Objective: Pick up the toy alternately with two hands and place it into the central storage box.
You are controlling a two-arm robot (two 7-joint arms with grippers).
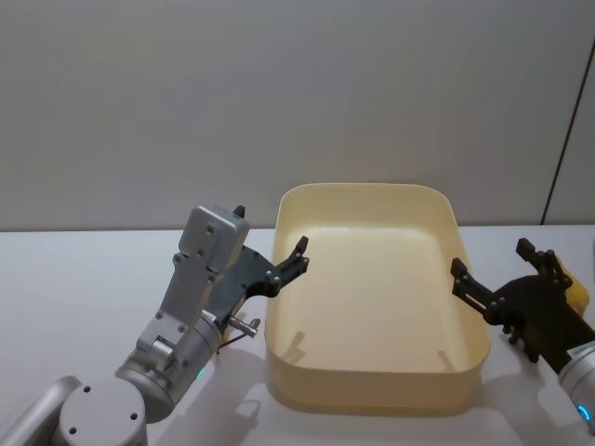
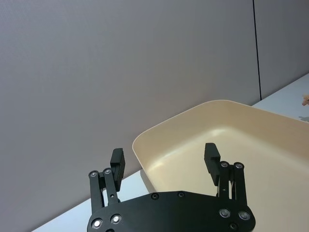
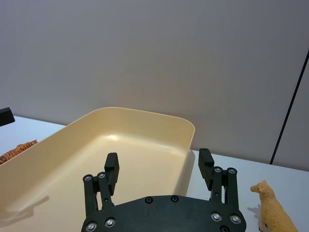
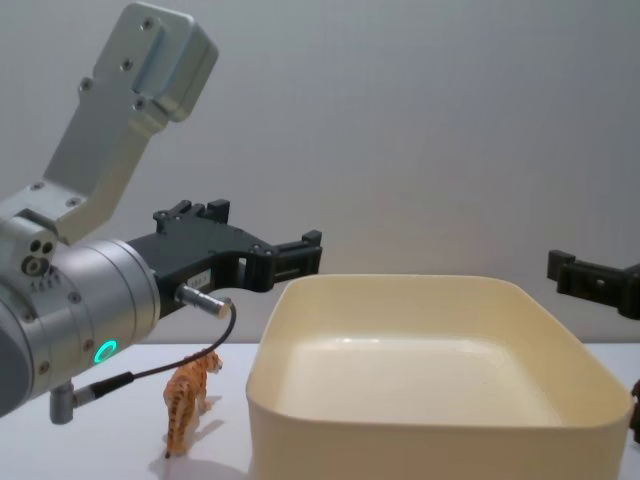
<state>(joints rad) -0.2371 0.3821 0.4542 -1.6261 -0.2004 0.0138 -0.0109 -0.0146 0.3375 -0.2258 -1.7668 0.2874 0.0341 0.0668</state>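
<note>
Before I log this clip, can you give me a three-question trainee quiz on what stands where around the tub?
1. True or false: the large cream-yellow plastic tub already holds a toy.
2. The striped orange tiger figure stands: A) inside the tub; B) on the white table, at the tub's left side; C) on the tub's rim.
3. Fill in: the black left gripper and the black right gripper both have their fingers ____.

Key: 1 false; 2 B; 3 open.
</note>
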